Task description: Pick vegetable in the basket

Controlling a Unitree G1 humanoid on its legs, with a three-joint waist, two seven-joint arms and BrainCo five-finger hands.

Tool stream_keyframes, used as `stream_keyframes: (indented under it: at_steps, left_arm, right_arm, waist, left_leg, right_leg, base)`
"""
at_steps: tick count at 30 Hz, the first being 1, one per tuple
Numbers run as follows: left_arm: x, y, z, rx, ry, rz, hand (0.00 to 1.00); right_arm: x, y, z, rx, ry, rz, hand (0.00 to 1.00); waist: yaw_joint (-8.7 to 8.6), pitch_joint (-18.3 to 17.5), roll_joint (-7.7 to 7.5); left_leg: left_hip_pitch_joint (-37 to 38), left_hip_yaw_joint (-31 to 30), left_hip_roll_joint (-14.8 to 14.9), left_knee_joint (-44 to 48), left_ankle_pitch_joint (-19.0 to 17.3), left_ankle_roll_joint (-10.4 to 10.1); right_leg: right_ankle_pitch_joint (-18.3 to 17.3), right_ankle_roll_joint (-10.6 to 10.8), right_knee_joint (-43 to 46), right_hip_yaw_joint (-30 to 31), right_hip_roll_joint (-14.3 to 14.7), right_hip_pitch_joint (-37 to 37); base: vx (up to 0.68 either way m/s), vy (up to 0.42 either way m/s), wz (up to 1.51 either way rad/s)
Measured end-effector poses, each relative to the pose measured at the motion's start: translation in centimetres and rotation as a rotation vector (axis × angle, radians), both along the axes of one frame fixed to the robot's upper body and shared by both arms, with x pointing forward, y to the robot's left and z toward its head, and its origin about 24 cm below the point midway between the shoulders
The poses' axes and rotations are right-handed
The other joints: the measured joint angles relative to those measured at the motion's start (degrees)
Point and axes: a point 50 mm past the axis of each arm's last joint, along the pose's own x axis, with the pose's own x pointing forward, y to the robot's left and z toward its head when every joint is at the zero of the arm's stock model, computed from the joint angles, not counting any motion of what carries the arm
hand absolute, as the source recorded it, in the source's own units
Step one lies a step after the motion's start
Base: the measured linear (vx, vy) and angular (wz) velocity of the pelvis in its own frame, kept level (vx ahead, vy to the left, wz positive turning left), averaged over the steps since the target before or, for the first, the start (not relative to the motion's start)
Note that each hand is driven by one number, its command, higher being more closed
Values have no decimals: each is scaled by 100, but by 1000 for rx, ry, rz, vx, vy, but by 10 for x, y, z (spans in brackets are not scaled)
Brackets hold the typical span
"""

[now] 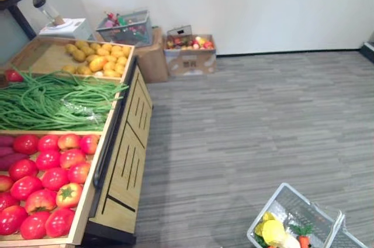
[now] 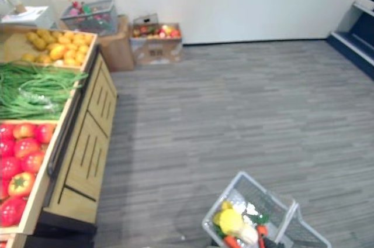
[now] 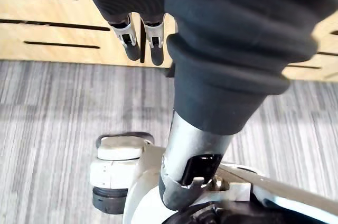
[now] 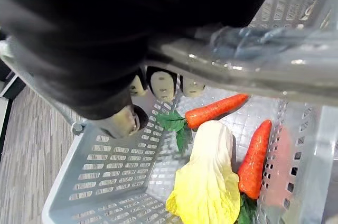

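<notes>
Over the basket, right hand has fingers curled round the handle, gripping it. Inside the basket lie a carrot, a second carrot and a yellow cabbage beside them. Left hand hangs with fingers straight, empty. Well left of the basket is a wooden stand with tomatoes and green beans.

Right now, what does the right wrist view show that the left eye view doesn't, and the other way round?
Right wrist view: the right robot hand curled round the clear basket handle, and two carrots lying inside. Left eye view: the wooden stand with tomatoes, green beans and yellow produce. Both: the basket, the pale cabbage and one carrot.
</notes>
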Motion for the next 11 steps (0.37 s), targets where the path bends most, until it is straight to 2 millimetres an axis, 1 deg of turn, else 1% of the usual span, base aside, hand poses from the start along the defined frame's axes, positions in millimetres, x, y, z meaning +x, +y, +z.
stream_keyframes:
  at_steps: [2, 4, 5, 6, 8, 11]
  left_arm:
    - [-2, -2, -1, -17, 4, 8, 0]
    - [-1, -4, -2, -25, 8, 9, 0]
    - [-3, -5, -2, -32, 16, 10, 0]
    - [-4, -5, -2, -36, 20, 12, 0]
    - [-6, -6, -3, -44, 26, 21, 0]
    - [-8, -8, -3, -59, 30, 36, 0]
  right_arm:
    - [-7, 2, -3, 25, 19, -31, 100]
    - [-10, 2, -4, 34, 21, -52, 100]
    - [-14, 2, -5, 44, 31, -83, 100]
    - [-18, 2, -6, 51, 43, -103, 100]
    - [-18, 2, -6, 58, 46, -116, 100]
    - [-20, 4, -8, 75, 49, -146, 100]
  waist:
    - [-3, -48, 29]
    - [-15, -20, -6]
    - [-17, -47, 47]
    - [-7, -27, 10]
    - [-12, -48, 36]
    - [-12, -47, 36]
  left_leg:
    - [26, -49, -1, -108, 63, -13]
    - [54, -89, 0, -134, 92, -23]
    - [116, -124, 7, -146, 93, -25]
    - [210, -129, 15, -179, 96, -30]
    - [249, -117, 14, -221, 108, -36]
    - [264, -114, 20, -226, 119, -37]
  right_leg:
    - [18, 24, -75, -67, 6, 32]
    - [29, 16, -99, -104, 10, 68]
    - [30, 16, -138, -158, 17, 174]
    - [30, 16, -162, -179, 25, 257]
    - [30, 16, -167, -177, 25, 299]
    - [40, 16, -168, -171, 30, 309]
  base:
    - [8, -35, 11]
    - [7, -28, 11]
    - [-4, -27, 14]
    - [-29, -30, 11]
    - [-57, -24, 0]
    - [-38, -15, -1]
